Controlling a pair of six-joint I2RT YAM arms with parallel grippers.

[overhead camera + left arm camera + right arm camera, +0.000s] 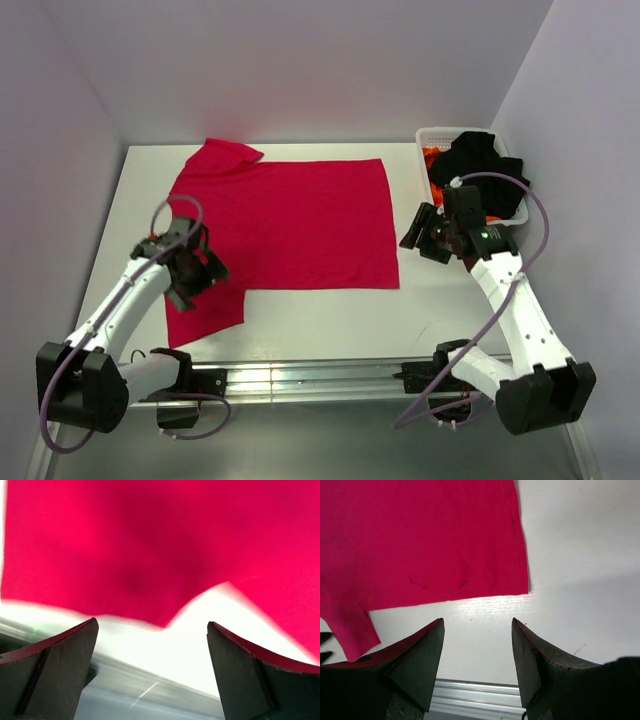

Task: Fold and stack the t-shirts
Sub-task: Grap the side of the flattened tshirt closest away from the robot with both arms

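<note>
Top external shows the crimson-red t-shirt (290, 220) flat on the surface (330, 320); left pincer (203, 272) wide apart, right pincer (422, 235) parted, both holding nothing.

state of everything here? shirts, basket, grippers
red shirt: spread flat on table, not folded
black shirt: crumpled in basket, unfolded
orange shirt: bunched in basket, mostly under black shirt
basket: upright, holding two shirts
left gripper: open, empty, by red shirt's near sleeve
right gripper: open, empty, just off red shirt's right edge
</note>
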